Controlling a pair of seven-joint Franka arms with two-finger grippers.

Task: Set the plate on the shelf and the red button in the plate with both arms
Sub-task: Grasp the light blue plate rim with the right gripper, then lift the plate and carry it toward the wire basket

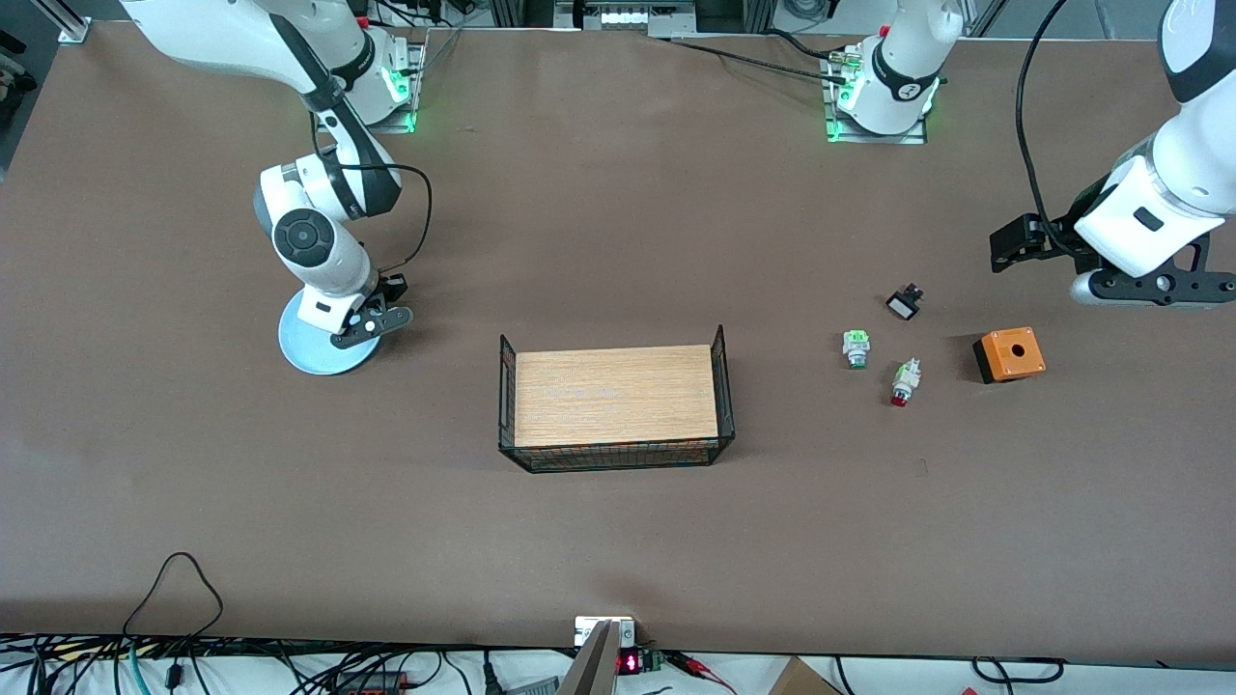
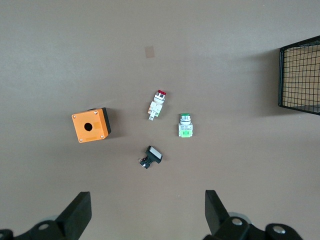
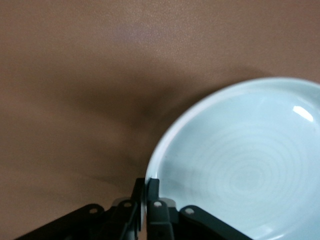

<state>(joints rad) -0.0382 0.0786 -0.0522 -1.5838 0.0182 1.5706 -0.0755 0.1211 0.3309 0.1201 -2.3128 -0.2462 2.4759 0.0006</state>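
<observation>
While red button (image 1: 904,383) lies cap toward camera.

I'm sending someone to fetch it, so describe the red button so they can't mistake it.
Start at the wire basket mid-table and go toward the left arm's end to the orange box. Three small switches lie beside it; the red button is the one nearest the front camera. It alone has a red cap; its neighbours are green-capped and black-and-white.
</observation>
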